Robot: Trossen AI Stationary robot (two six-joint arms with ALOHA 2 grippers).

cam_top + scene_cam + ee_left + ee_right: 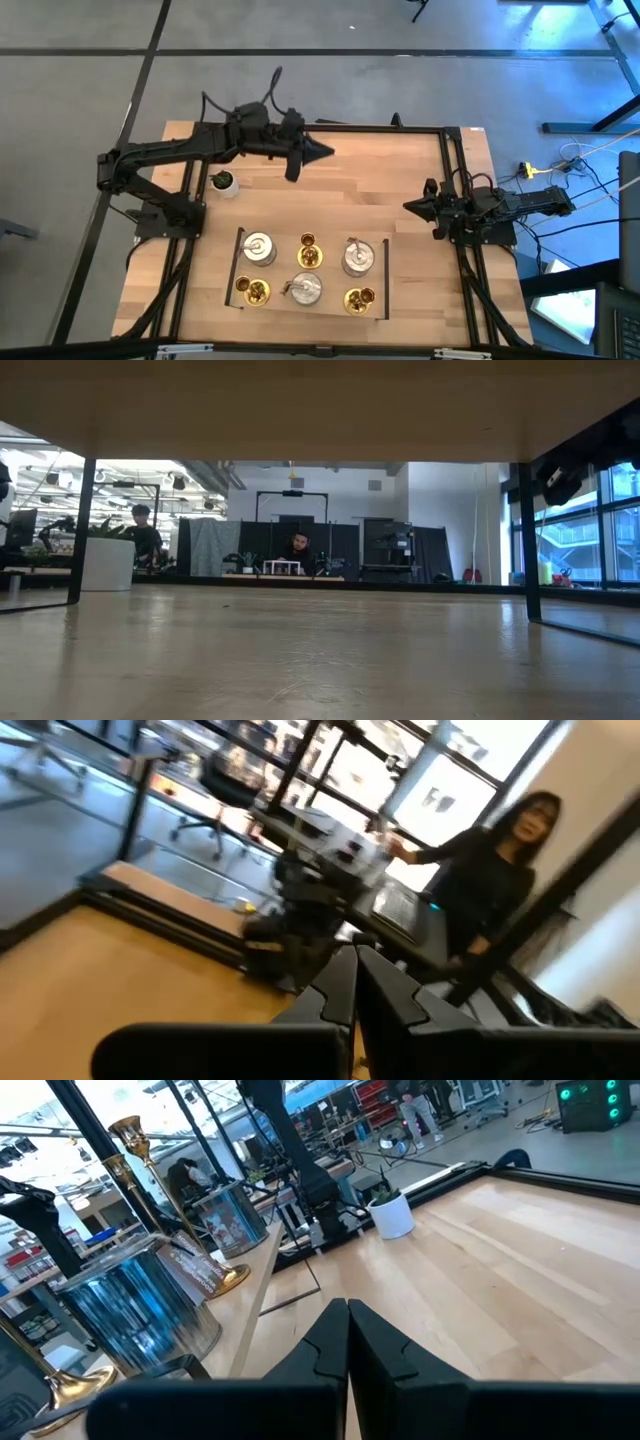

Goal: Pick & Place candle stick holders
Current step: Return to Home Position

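Observation:
Six candle stick holders stand near the table's near edge, in two rows. The silver-grey ones are at the far left (258, 248), far right (357, 256) and near middle (305, 289). The gold ones are at the far middle (308, 248), near left (254, 291) and near right (360, 298). In the right wrist view, silver holders (135, 1305) and a gold stem (135, 1140) show. My left gripper (325, 152) is shut and empty above the table's far part, also in its wrist view (355, 955). My right gripper (408, 205) is shut and empty at the right, also in its wrist view (347, 1305).
Thin black rails (238, 262) stand on the left and right of the holders. A small white pot with a green plant (222, 181) stands at the table's left. A black frame (452, 170) runs along the table's edges. A person (500, 870) stands beyond the table.

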